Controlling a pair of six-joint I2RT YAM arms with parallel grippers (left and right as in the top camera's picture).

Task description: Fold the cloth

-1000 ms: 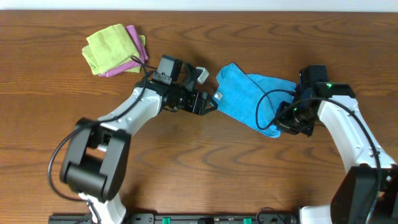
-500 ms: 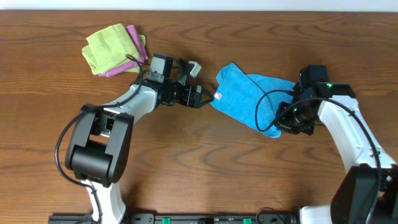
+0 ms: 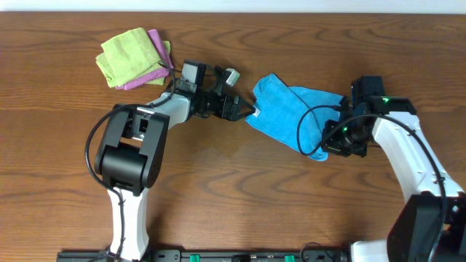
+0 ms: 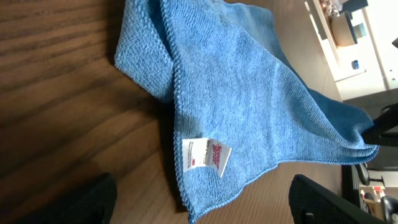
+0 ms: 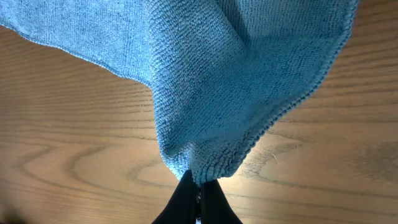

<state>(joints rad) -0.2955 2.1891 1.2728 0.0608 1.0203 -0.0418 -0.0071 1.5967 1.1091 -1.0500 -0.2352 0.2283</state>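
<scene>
Your left fingers (image 4: pixel 93 202) stand wide apart and empty, just left of the cloth (image 3: pixel 291 113), which lies rumpled and partly doubled on the counter (image 3: pixel 233 189), right of centre. Your right fingers (image 5: pixel 185 202) are pinched shut on its near right corner. You seem to be mid-fold, the layers not yet squared. Next, probably: close the left fingers on the corner by the tag (image 4: pixel 205 154) and carry it across to match edges.
</scene>
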